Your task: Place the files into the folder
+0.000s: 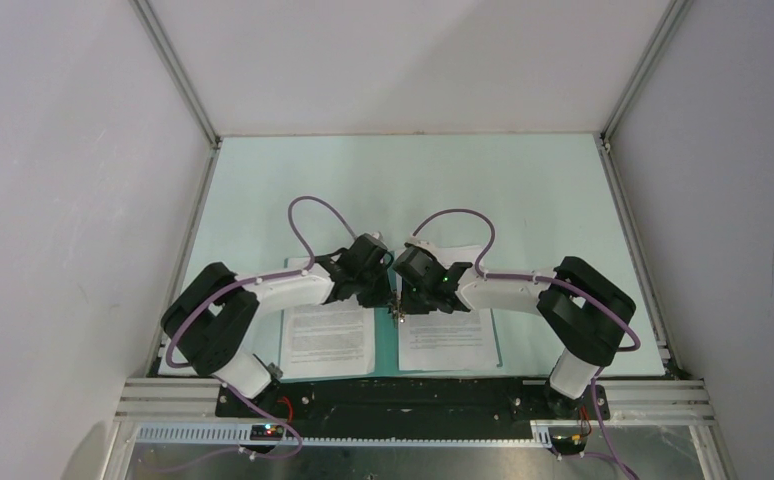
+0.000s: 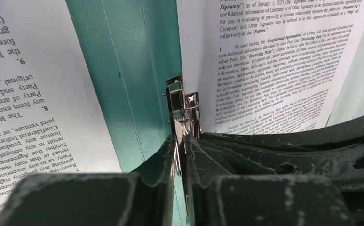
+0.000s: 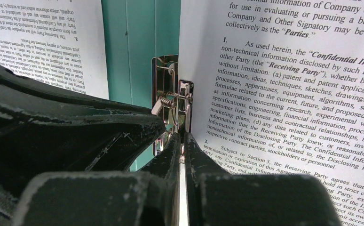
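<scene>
The dark teal folder (image 1: 386,345) lies open near the table's front edge. One of the files (image 1: 326,338) rests on its left half and the other (image 1: 448,340) on its right half. Both are white sheets of dense print. At the spine stands the small metal clip (image 2: 185,108), also seen in the right wrist view (image 3: 173,94). My left gripper (image 2: 180,146) is shut on a thin metal part of that clip. My right gripper (image 3: 181,141) is shut on the clip's upright lever, right beside the left one. From above, the two grippers (image 1: 398,310) meet over the spine and hide most of the clip.
The pale mint tabletop (image 1: 413,180) stretches behind the folder. White walls and aluminium frame rails (image 1: 178,75) enclose it on three sides. Purple cables (image 1: 308,205) loop over both arms.
</scene>
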